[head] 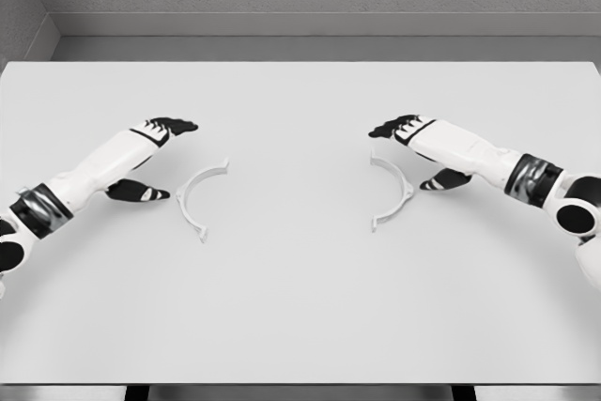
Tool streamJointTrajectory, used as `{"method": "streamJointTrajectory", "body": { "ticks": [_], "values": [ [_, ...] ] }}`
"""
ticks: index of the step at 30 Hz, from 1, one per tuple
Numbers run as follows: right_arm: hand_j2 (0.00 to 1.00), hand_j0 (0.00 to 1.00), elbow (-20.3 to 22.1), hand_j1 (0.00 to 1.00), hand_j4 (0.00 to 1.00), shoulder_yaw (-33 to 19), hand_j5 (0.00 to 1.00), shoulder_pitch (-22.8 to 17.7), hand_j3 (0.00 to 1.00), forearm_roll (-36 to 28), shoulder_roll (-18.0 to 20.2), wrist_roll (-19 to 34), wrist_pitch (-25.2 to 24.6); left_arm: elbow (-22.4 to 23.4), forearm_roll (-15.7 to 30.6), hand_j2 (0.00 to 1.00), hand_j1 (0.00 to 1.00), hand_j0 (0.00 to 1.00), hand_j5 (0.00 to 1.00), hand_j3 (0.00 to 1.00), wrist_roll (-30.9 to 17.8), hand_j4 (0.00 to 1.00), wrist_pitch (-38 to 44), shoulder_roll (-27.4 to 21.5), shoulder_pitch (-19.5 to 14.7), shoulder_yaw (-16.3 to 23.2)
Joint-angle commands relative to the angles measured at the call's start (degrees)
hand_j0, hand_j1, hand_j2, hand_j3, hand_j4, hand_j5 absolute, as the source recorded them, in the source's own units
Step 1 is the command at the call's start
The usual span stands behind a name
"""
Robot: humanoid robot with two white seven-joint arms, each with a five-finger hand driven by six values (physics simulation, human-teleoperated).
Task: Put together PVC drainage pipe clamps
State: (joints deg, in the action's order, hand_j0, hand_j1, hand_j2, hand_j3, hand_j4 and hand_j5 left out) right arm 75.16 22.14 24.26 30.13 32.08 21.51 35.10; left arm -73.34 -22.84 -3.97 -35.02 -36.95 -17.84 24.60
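From the head view, we see two clamp halves on the table [300,307]. The left clamp half [195,196] lies just right of our left hand [155,157], fingers spread, empty; the right clamp half [394,192] lies just below our likewise spread right hand [413,147].

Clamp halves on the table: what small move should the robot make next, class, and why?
Probably close the left hand onto the left half. Both halves lie apart on the table, arcs facing each other; the right half sits by the right hand. Both hands are open and hold nothing.
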Motion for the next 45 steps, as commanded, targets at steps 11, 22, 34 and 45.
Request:
{"method": "streamJointTrajectory", "body": {
  "ticks": [11,22,34,45],
  "values": [
    [1.00,1.00,-0.63,1.00,1.00,1.24,1.00,0.44,1.00,-0.07,-1.32,0.02,-0.10,0.39,-0.45,1.00,1.00,1.00,1.00,1.00,0.02,1.00,0.02,2.32,0.00,0.45],
    [1.00,1.00,-1.07,1.00,1.00,2.38,1.00,1.58,1.00,-0.07,-1.93,0.02,-0.10,-1.01,-1.85,1.00,1.00,1.00,1.00,1.00,0.02,1.00,0.02,4.78,0.26,1.33],
    [1.00,1.00,-2.38,1.00,1.00,4.58,1.00,3.25,1.00,0.02,-3.78,0.02,-0.10,-4.44,-1.85,1.00,1.00,1.00,1.00,1.00,0.11,1.00,0.02,5.66,1.14,2.21],
    [1.00,1.00,-3.26,1.00,1.00,5.90,1.00,4.57,1.00,0.02,-4.66,0.02,-0.10,-4.79,-2.12,1.00,1.00,1.00,1.00,1.00,0.02,1.00,0.02,6.89,1.32,2.21]
  ]
}}
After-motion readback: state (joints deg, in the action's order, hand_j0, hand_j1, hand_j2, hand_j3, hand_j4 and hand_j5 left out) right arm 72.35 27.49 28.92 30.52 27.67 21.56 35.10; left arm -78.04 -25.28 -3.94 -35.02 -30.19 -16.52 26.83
